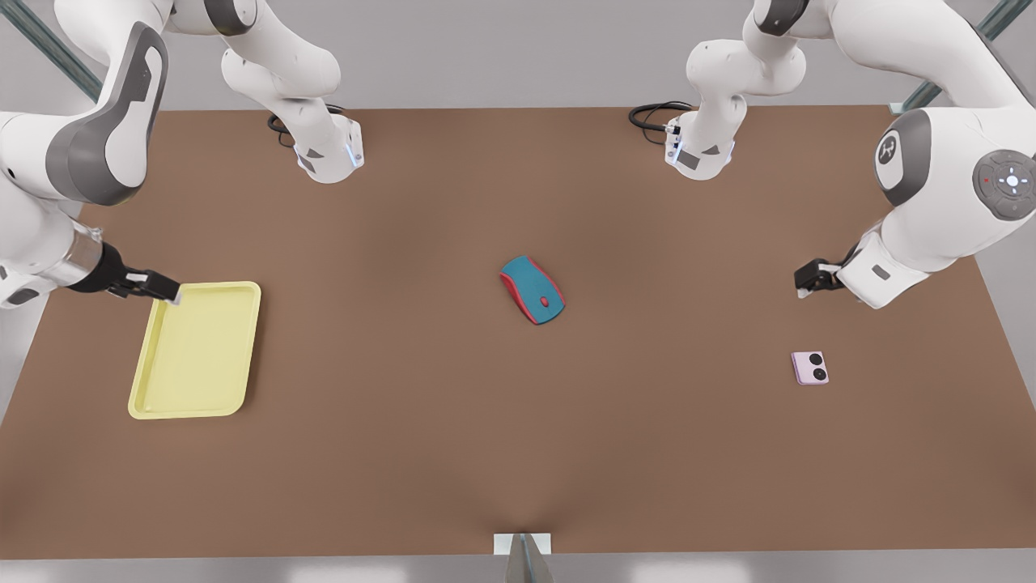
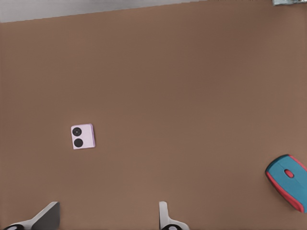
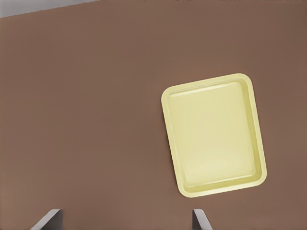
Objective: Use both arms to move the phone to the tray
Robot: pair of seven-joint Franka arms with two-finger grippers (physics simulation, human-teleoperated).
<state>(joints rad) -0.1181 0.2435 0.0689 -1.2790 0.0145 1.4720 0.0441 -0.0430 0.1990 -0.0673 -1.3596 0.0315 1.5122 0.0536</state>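
The phone (image 1: 810,368) lies flat on the bench (image 1: 518,453) at the front view's lower right, just below the left claw (image 1: 804,284) — released, empty, clearly the nearer. At far left, the right claw (image 1: 164,289) hovers spread at the tray (image 1: 194,351) corner.

Light is even and soft across the brown tabletop (image 1: 518,453), bright without harsh glare. In the front view the surface darkens slightly toward its middle and near edge. Shadows are faint: a thin dark rim hugs the tray (image 1: 196,350), the mouse (image 1: 532,289) and the phone (image 1: 810,368), suggesting diffuse light from above. The white arm shells show gentle shading, no hot highlights. Object edges look slightly smeared, and both wrist views appear similarly soft and flatly lit.
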